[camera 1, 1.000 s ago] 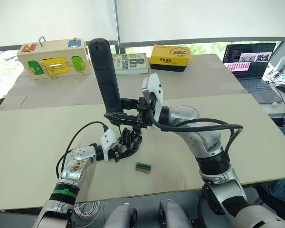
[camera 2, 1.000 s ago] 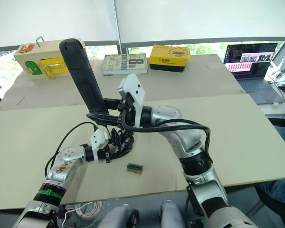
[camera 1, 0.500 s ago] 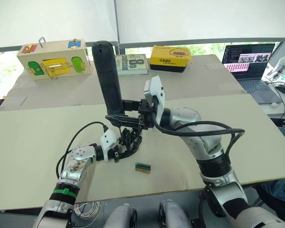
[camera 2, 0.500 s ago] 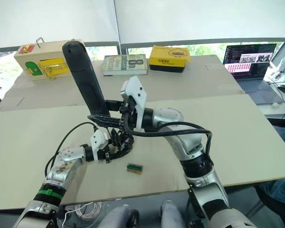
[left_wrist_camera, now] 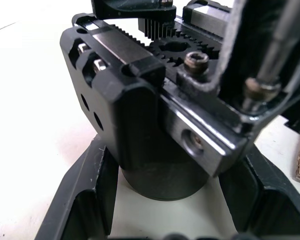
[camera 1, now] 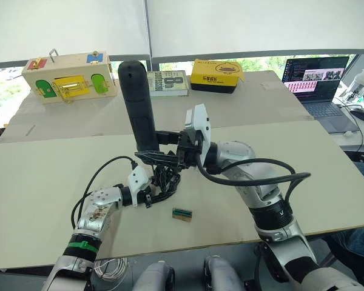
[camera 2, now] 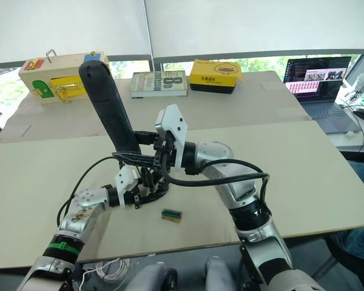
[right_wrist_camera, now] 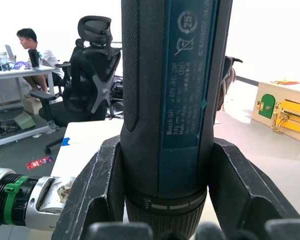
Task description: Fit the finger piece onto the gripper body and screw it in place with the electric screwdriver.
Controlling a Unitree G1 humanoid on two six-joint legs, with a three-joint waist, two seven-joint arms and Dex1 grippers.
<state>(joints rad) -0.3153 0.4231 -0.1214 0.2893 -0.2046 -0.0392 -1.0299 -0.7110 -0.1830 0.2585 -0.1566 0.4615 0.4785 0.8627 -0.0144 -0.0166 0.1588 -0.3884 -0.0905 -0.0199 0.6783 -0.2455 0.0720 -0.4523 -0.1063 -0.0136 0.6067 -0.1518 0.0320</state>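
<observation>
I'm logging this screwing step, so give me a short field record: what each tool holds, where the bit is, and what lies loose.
left tool: shut on the gripper body, which stands on the table
right tool: shut on the electric screwdriver, held upright
bit: points down at the gripper body's top
loose item: small green-topped block beside the gripper body

Pale table (camera 1: 42, 182) w/ white blinds (camera 1: 230, 24) behind, black office chair (right_wrist_camera: 92, 80) nearby.
</observation>
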